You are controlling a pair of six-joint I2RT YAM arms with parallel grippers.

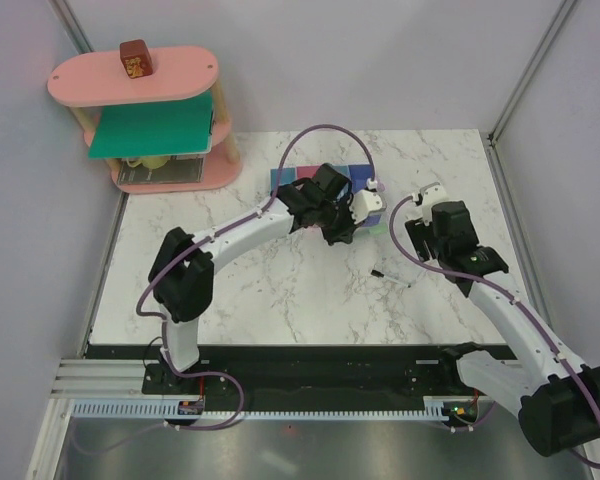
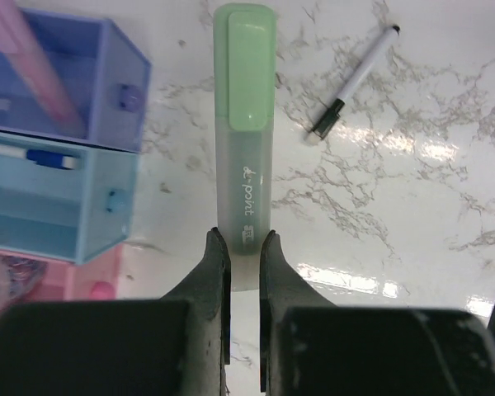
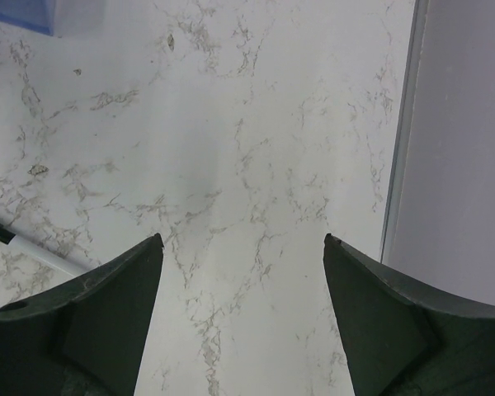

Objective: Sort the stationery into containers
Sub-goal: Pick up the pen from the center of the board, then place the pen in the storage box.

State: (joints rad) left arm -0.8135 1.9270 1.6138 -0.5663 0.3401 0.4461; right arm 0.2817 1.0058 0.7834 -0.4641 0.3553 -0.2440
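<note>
Mint green highlighter point(image 2: 244, 165) in tight left fingers point(image 2: 214, 276), wrist and top views; right fingers point(image 3: 107, 305) wide apart.

2 pens point(image 2: 355, 81), 1 mint green bar point(image 2: 243, 140), 1 lilac-pink bar point(image 2: 41, 70) and 4 bins point(image 2: 120, 91) are counted.
</note>
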